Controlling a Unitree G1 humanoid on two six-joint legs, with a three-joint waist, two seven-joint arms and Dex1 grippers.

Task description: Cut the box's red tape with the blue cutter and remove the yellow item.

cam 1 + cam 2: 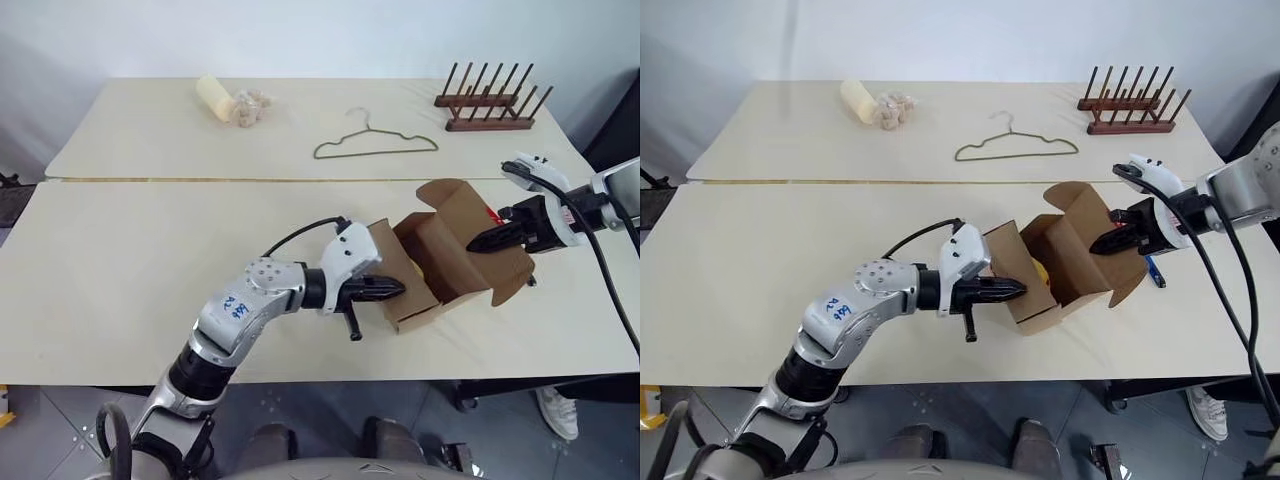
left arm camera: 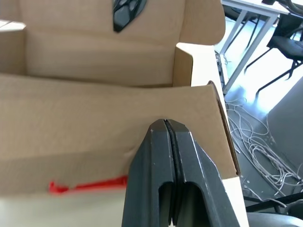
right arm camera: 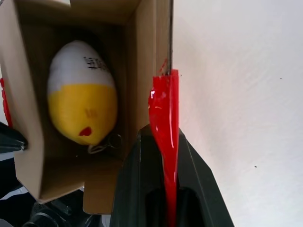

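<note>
Here we see the box (image 1: 455, 250) open on the table (image 1: 120, 260), its yellow item (image 3: 83, 106) inside (yellow below, white above, small red marks). Our right gripper (image 3: 170, 142) is clamped on a flap with red tape (image 3: 165, 109); our left gripper (image 2: 170, 137) is shut, empty, against the opposite flap.

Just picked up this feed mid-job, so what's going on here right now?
The box stands open on the table, held by the right arm. The left gripper is shut, empty, against the near flap, the right gripper shut on the far flap with the red tape. The yellow item is still inside. The blue cutter lies on the table by the box.
</note>
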